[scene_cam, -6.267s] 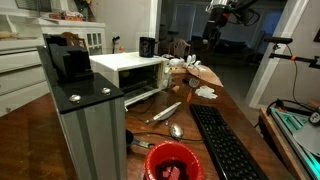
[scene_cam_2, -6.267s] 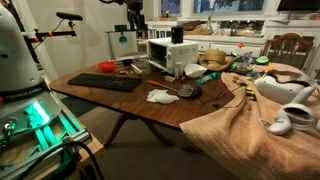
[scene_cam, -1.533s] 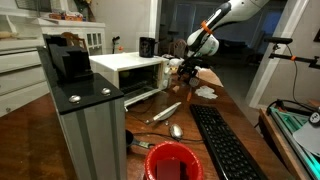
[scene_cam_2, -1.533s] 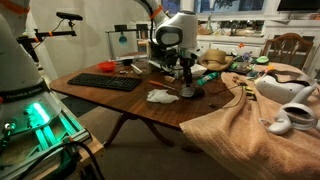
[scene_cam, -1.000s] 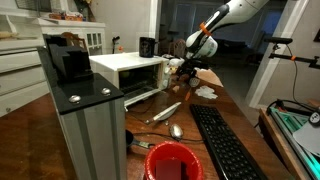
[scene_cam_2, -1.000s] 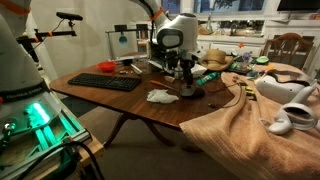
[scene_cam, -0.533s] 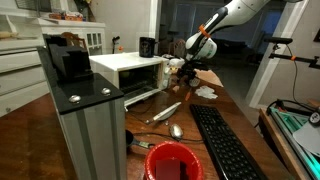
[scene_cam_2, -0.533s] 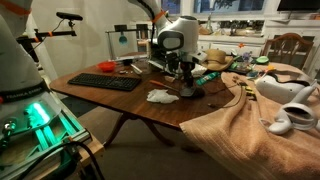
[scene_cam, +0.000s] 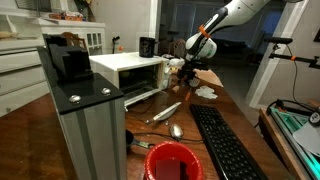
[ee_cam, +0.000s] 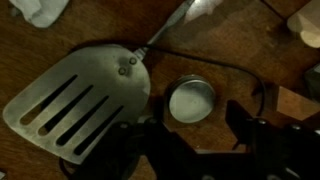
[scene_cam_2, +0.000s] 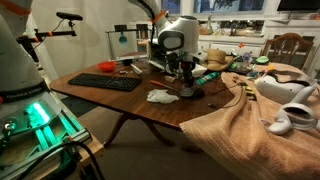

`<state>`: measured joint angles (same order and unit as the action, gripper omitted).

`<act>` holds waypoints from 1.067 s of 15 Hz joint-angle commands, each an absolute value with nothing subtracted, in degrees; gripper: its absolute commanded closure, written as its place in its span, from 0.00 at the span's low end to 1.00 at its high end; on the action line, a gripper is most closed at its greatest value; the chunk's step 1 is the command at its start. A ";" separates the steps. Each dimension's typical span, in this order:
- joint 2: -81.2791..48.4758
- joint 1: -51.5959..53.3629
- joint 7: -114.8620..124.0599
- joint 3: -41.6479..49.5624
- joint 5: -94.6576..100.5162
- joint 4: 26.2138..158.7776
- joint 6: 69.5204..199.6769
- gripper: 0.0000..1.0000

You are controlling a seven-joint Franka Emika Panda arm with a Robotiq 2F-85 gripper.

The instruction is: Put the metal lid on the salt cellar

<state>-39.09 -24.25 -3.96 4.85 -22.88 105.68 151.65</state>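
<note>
In an exterior view the gripper (scene_cam: 190,68) hangs low over the wooden table (scene_cam: 215,110), beside the white toaster oven (scene_cam: 130,70). What lies under it is too small to tell there.

In an exterior view from another place the gripper (scene_cam_2: 186,82) points straight down. A small round piece (scene_cam_2: 189,93) sits on the table directly below it, near a crumpled white cloth (scene_cam_2: 160,96).

In the wrist view the relation is clearer. The fingers (ee_cam: 150,138) stand apart with nothing between them, and the round piece (ee_cam: 190,98) lies just ahead of the gap, about centred between the two. I judge that the coming move needs only a straight descent. Being round, the piece has no long axis, so no turn of the wrist seems necessary. Its rim is shiny metal and its inside pale and matte (I cannot tell whether this is the metal lid or the open salt cellar). Just beside it lies the head of a slotted spatula (ee_cam: 80,100), flat and dull grey, with its handle running away toward the upper right.
</note>
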 commanded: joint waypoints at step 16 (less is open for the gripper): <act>-39.31 -22.60 -3.66 7.39 -12.74 105.74 150.42 0.78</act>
